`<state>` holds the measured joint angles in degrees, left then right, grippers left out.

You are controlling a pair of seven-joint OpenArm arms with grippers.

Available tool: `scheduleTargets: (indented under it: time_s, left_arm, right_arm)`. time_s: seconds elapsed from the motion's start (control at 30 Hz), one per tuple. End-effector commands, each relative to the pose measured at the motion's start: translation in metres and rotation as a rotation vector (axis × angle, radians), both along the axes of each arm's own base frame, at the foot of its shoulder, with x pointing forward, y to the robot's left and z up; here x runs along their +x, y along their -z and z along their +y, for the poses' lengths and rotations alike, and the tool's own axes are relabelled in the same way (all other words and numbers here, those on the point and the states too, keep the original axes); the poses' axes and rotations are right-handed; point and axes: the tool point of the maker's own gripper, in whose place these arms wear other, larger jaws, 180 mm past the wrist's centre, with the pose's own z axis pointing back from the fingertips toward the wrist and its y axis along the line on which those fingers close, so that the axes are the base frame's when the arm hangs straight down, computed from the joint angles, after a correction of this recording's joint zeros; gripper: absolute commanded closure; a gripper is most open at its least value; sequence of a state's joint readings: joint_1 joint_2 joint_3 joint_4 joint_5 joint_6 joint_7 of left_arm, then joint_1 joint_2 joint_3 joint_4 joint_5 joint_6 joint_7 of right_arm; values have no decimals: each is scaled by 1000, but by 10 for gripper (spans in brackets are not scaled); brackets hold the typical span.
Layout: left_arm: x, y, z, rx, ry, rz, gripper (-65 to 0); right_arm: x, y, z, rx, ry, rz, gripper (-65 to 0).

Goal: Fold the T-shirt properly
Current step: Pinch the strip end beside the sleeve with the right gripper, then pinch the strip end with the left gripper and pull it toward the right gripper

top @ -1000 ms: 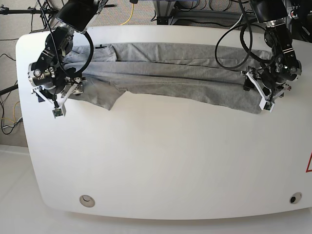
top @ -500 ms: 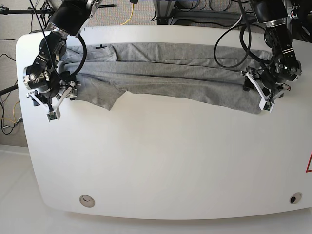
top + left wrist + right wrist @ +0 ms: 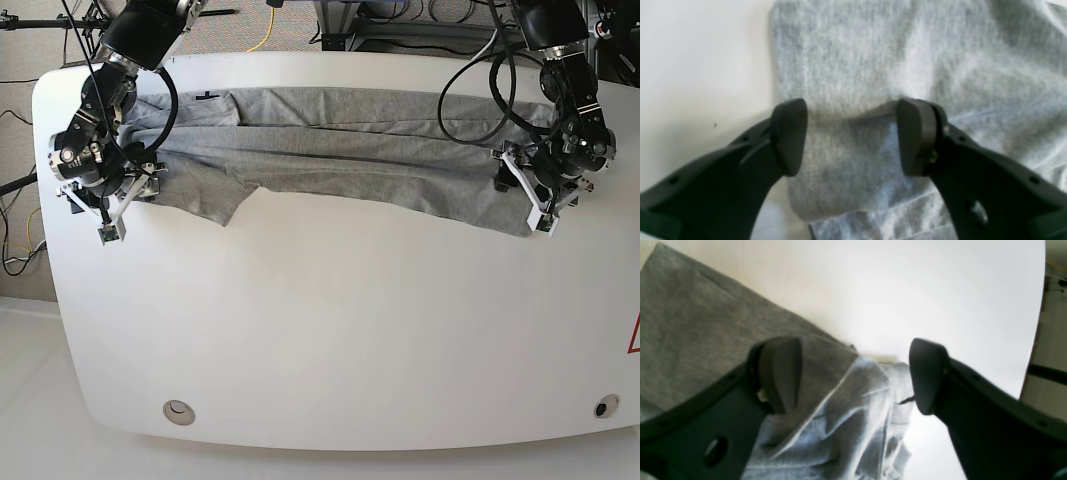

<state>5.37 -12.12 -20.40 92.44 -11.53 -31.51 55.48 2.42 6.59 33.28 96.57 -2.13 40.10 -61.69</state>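
The heather-grey T-shirt (image 3: 350,150) lies in a long lengthwise-folded band across the far part of the white table (image 3: 330,320). At its right end in the base view, my left gripper (image 3: 538,200) is poised over the cloth. The left wrist view shows that gripper (image 3: 850,133) open, with a low fold of the T-shirt (image 3: 873,66) running between its pads. At the band's left end, over the sleeve, is my right gripper (image 3: 122,192). In the right wrist view it (image 3: 855,373) is open above bunched T-shirt (image 3: 706,323) cloth, holding nothing.
Bare white table top stretches from the shirt to the front edge. The table's rim (image 3: 1037,323) runs close beyond the right gripper. Cables and stand legs (image 3: 270,25) lie behind the table. A round inset (image 3: 178,410) sits at the front left.
The right gripper has moved toward the table's left edge, to the end of the shirt, and its jaws have narrowed a little. The left gripper has shifted slightly toward the front.
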Motion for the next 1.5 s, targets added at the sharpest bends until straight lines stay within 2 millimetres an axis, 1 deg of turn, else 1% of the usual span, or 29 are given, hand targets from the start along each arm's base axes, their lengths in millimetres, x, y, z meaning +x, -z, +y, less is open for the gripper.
scheduleTargets:
  time_s: [0.0, 0.03, 0.07, 0.13, 0.17, 0.27, 0.33, 0.43, 0.6, 0.7, 1.0, 1.07, 1.2, 1.33, 1.47]
  left_arm:
    - [11, -13, 4, 10, 0, -49, -400]
    - [11, -13, 4, 10, 0, -49, -400]
    - [11, -13, 4, 10, 0, -49, -400]
    - [11, -13, 4, 10, 0, -49, -400]
    - [11, -13, 4, 10, 0, -49, -400]
    - [11, -12, 4, 9, 0, -47, -400]
    - [11, -12, 4, 9, 0, -47, -400]
    - [11, -12, 4, 9, 0, -47, -400]
    - [11, -12, 4, 9, 0, -47, -400]
    - [11, -12, 5, 9, -2, -47, -400]
    - [11, -12, 5, 9, -2, -47, -400]
    - [11, -12, 5, 9, -2, -47, -400]
    - [11, -12, 5, 9, -2, -47, -400]
    - [11, -12, 5, 9, -2, -47, -400]
    - [11, -12, 5, 9, -2, -47, -400]
  right_arm:
    - [5, -9, -2, -9, -4, -36, -383]
    - [5, -9, -2, -9, -4, -34, -365]
    - [4, -8, -2, -9, -4, -32, -316]
    - [3, -8, -2, -9, -4, -31, -248]
    - [3, -7, -2, -9, -4, -29, -195]
    - [3, -7, 0, -8, -9, -26, -67]
    - [4, -6, 1, -8, -15, -22, -25]
    - [5, -6, 6, -10, -30, -21, -20]
    - [5, -6, 6, -10, -32, -21, -16]
    - [5, -9, 10, -9, -31, -26, 0]
    - [0, -41, 4, -94, -17, -33, 0]
    - [-8, -44, 2, -115, -9, -12, 0]
    - [-17, -51, -1, -149, 1, 2, 0]
    - [-34, -46, -3, -166, 3, 43, 0]
    - [-50, -35, 0, -155, 5, 85, 0]
